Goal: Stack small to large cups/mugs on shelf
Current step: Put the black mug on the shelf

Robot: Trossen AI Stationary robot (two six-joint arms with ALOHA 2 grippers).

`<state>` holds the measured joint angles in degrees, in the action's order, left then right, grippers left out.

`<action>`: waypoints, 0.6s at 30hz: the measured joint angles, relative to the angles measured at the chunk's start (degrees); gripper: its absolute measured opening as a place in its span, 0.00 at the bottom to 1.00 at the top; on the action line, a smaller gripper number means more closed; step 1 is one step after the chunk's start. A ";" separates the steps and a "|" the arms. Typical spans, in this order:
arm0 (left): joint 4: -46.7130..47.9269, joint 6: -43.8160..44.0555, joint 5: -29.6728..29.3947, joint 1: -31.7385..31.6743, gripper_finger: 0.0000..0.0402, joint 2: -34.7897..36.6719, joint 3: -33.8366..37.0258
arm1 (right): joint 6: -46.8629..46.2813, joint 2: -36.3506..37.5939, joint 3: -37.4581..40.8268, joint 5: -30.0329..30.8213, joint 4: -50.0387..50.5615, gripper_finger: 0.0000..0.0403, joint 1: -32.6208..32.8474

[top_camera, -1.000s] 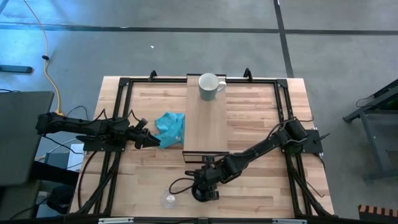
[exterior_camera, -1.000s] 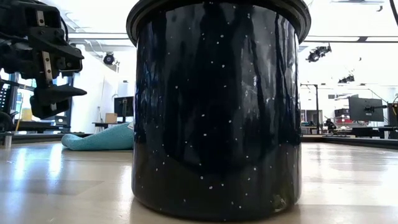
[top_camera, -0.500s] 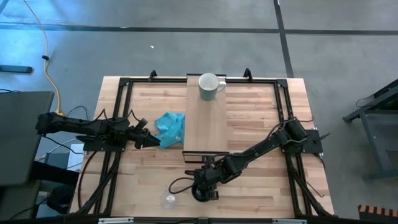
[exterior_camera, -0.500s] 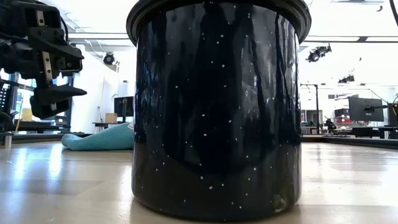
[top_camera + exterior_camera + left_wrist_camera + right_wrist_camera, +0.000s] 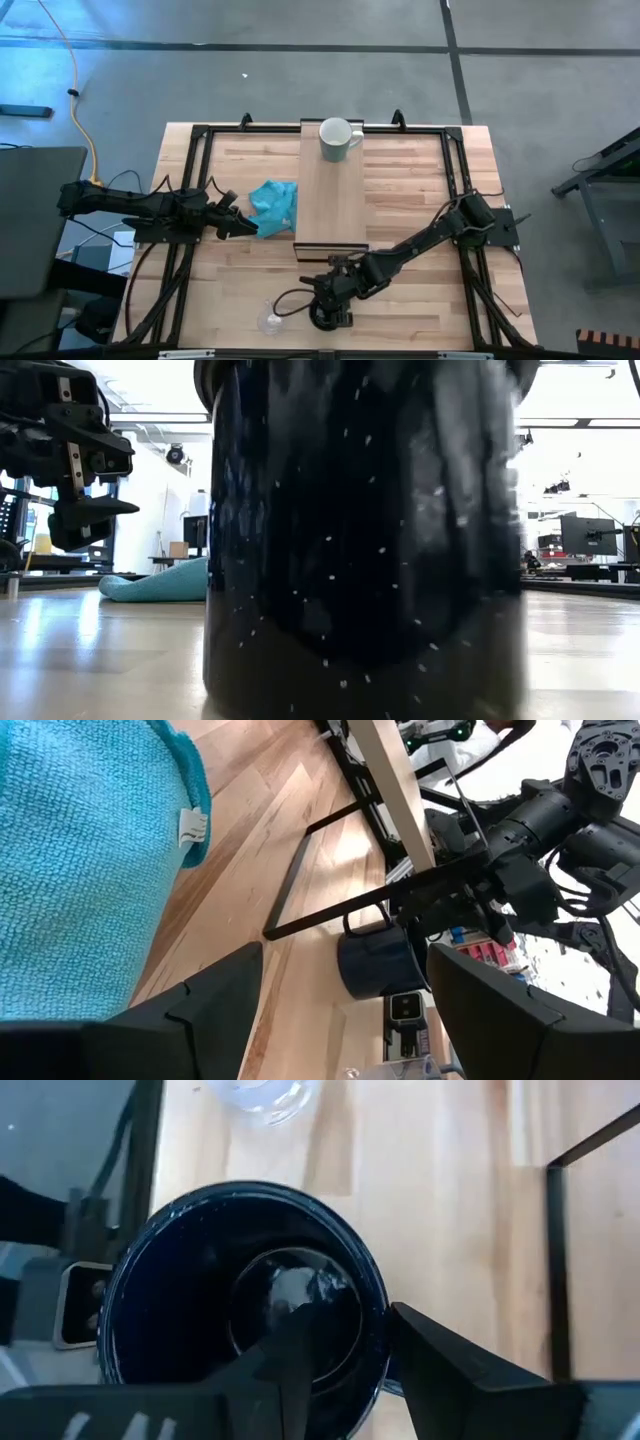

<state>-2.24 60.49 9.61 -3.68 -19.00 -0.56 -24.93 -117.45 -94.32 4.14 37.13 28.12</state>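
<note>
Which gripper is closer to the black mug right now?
Right. The right gripper straddles the black mug's rim, one finger inside, one outside. The left gripper waits across the table by the teal cloth.

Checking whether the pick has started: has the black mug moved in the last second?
Yes. The black mug looms larger in the low view, nearer the table's front edge, while the blue cloth behind keeps its place. The right gripper straddles its rim.

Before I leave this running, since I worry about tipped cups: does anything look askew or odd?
Nothing is tipped or spilled. The white mug stands upright on the shelf; the right gripper straddles the black mug's rim. Only the teal cloth lies crumpled beside the shelf.
</note>
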 joint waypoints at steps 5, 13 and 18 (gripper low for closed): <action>0.00 0.02 0.00 0.00 0.67 0.00 0.02 | -2.72 0.02 0.00 -0.16 1.08 0.28 1.27; 0.00 0.03 0.02 0.00 0.67 0.00 0.01 | -7.97 0.02 -0.02 -0.88 3.03 0.28 2.08; -0.02 0.20 0.21 0.00 0.67 0.00 0.00 | -10.28 0.04 -0.02 -1.72 4.75 0.28 3.22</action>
<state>-2.26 60.69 9.82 -3.68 -19.00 -0.56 -35.21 -117.40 -94.35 2.42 41.88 31.34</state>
